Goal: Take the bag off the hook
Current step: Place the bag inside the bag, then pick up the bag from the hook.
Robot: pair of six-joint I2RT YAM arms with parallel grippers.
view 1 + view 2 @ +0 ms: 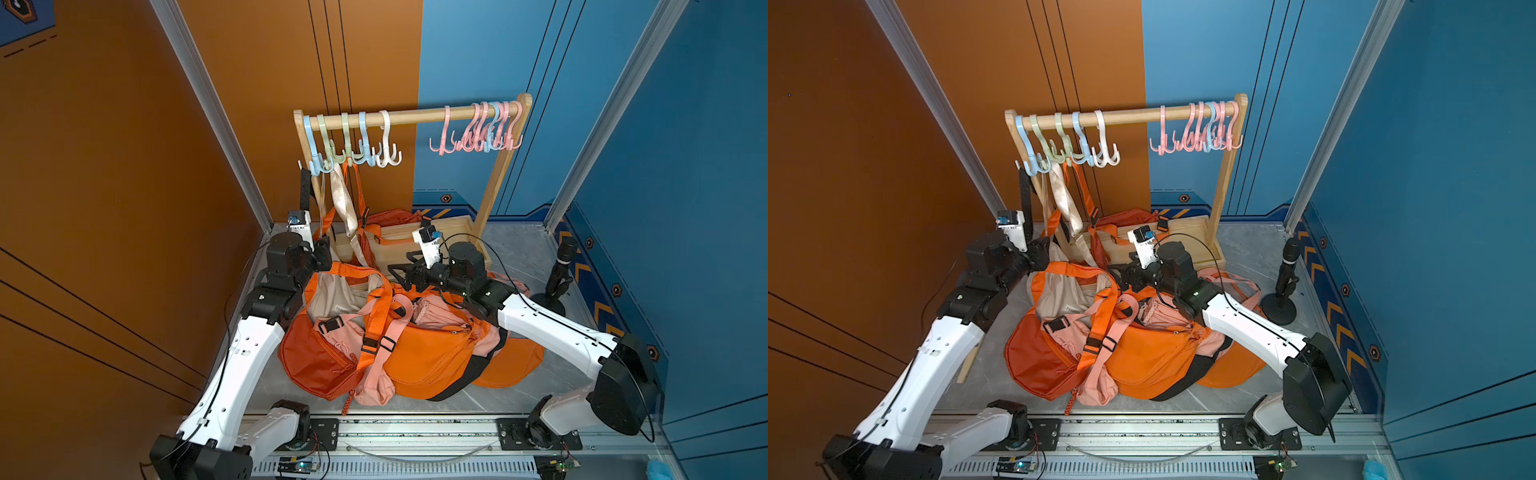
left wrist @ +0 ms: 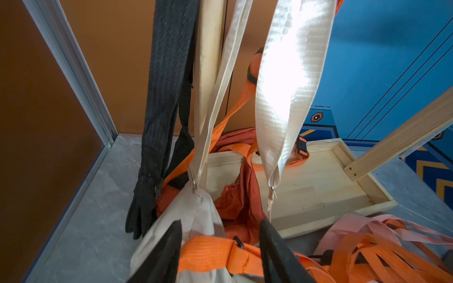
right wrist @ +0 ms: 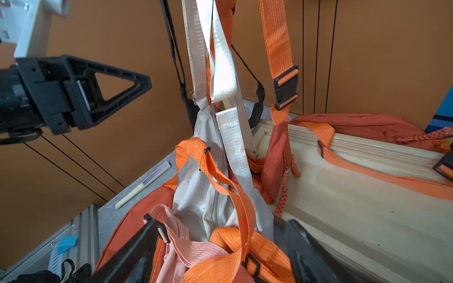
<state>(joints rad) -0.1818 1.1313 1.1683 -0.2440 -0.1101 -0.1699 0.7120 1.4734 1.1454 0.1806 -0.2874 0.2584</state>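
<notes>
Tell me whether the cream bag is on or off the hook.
On. The cream strap runs up from the cream bag to the hooks at one end of the rail; which hook holds it, cannot tell.

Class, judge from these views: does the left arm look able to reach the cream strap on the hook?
Probably yes. The cream strap hangs just ahead of the left pincer, nothing between them. An orange strap lying beyond the open jaws might snag.

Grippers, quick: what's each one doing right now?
Left gripper: open in the air, holding nothing.
Right gripper: open, holding nothing.
</notes>
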